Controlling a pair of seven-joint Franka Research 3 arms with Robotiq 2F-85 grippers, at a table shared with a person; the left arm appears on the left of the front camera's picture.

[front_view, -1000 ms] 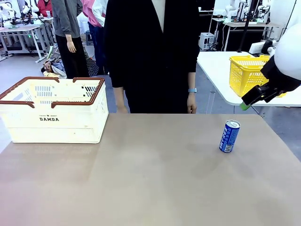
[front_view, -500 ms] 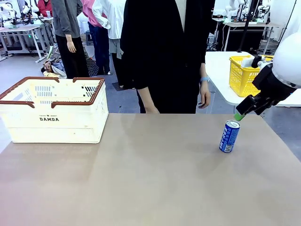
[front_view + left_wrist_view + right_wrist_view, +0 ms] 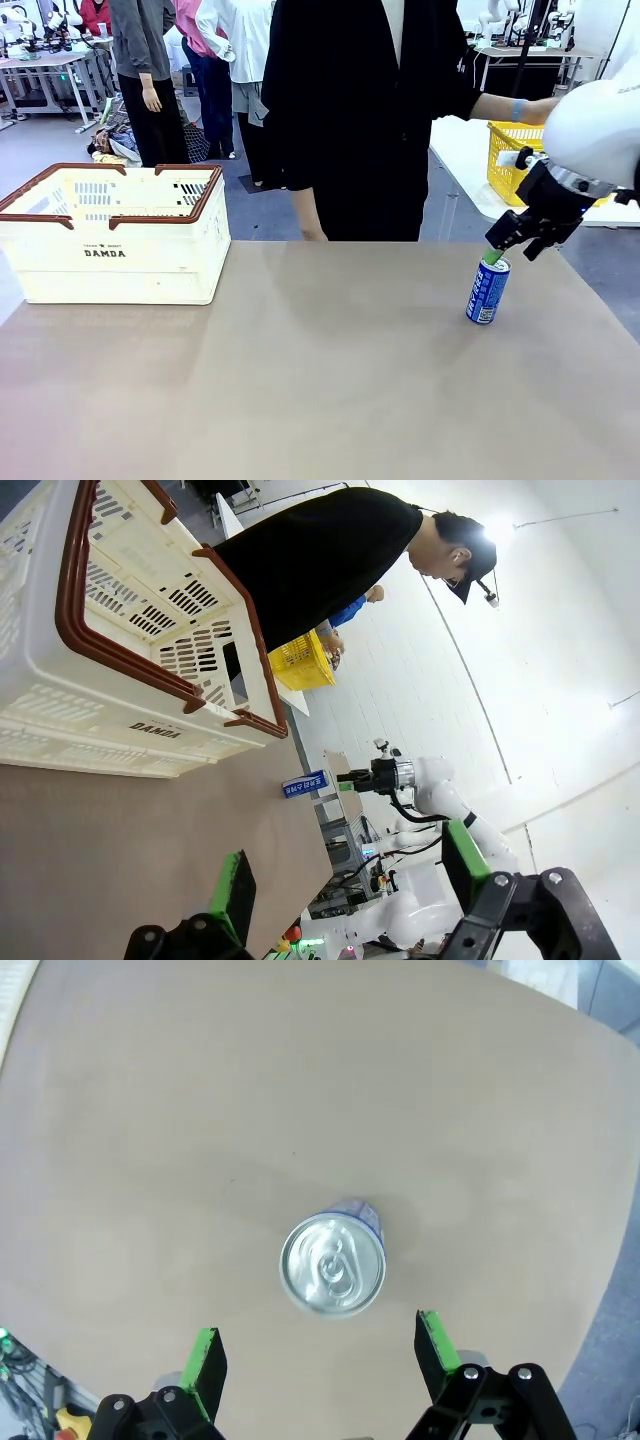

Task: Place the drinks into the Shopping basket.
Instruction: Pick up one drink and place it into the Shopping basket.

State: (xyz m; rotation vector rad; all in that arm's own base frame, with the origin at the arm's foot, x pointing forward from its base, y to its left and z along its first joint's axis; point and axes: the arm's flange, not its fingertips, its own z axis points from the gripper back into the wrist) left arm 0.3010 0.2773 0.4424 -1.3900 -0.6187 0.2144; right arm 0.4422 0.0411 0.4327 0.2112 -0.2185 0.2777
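The right gripper [image 3: 512,250] hangs right over the blue can [image 3: 488,290], and its jaws are spread wide with nothing between them. The can stands upright on the right side of the desk [image 3: 330,370], well apart from everything else. From the right wrist view the right gripper [image 3: 318,1355] looks straight down on the can [image 3: 332,1265]: silver top and pull tab face the camera, and a green pad sits off to either side of it, nearer the lens. In the front view one green fingertip sits just at the can's far top rim; whether it touches cannot be told.

Over at the far left, the Shopping basket [image 3: 115,255] sits on the desk, cream walls, brown rim, "DAMDA" facing the robot. The left gripper [image 3: 348,875] looks across the desk at that basket [image 3: 100,710], jaws wide apart and holding nothing.

A person in black [image 3: 360,110] stands at the far edge, one hand [image 3: 545,108] stretched right toward a yellow basket [image 3: 510,160] on another table.
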